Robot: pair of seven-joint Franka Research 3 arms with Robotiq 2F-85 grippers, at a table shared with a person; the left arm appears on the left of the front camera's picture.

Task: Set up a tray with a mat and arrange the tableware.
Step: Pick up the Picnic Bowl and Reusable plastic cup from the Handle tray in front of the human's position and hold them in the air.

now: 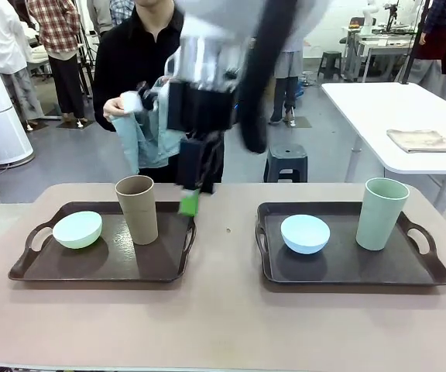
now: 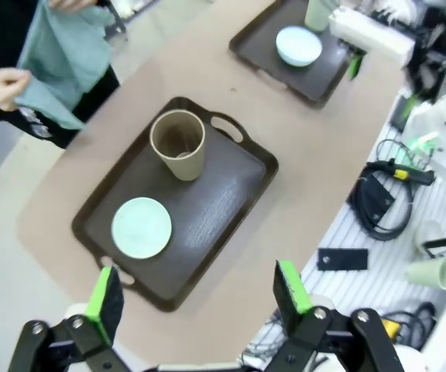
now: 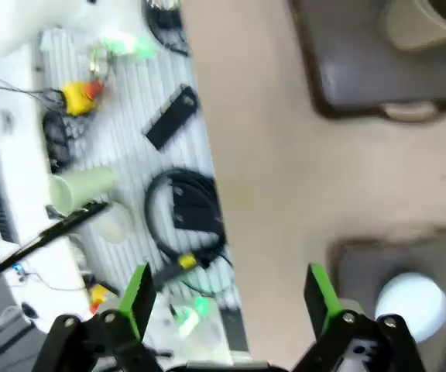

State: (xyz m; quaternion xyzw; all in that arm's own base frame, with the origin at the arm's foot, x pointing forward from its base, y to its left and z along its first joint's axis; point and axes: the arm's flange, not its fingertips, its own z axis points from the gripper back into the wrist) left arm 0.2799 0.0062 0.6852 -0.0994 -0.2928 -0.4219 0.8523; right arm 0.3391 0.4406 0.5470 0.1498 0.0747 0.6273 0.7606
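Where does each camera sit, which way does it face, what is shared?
Front: robot's side, facing across the table to the person; a blurred arm hangs close.
Left wrist: above the left tray, looking down; open left gripper below.
Right wrist: above the table's near edge, looking down; open right gripper below.
Shared: all show the light blue bowl.
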